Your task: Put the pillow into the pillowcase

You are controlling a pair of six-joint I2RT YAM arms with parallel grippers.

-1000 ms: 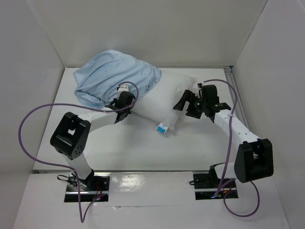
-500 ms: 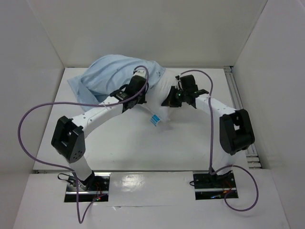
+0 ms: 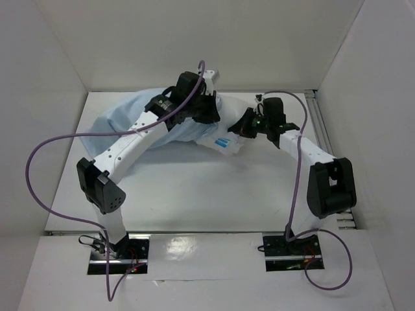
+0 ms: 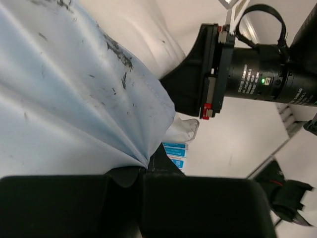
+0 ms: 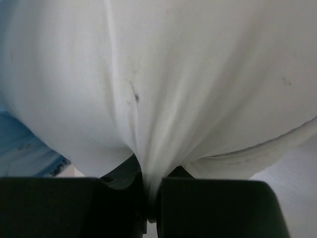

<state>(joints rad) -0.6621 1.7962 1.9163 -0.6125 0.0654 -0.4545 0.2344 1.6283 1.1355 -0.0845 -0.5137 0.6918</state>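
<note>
The white pillow (image 3: 228,131) lies at the back of the table, its blue-printed tag (image 3: 223,144) facing front. The light blue pillowcase (image 3: 133,121) covers its left end and trails off to the left. My left gripper (image 3: 206,115) is over the pillow's middle, shut on a gathered fold of the pillowcase (image 4: 74,99), with the cloth fanning out from the left gripper (image 4: 143,169). My right gripper (image 3: 247,125) is at the pillow's right end. Its jaws in the right wrist view (image 5: 151,196) are shut on a pinch of the pillow (image 5: 163,74).
White walls stand close behind and beside the table (image 3: 194,194). A metal rail (image 3: 321,129) runs along the right edge. Purple cables (image 3: 39,162) loop from both arms. The right gripper's black body (image 4: 237,74) hangs close to my left gripper.
The right gripper went from open to shut on the pillow's right end. The left arm carried the pillowcase edge back and right over the pillow, and the pillow shifted toward the back.
</note>
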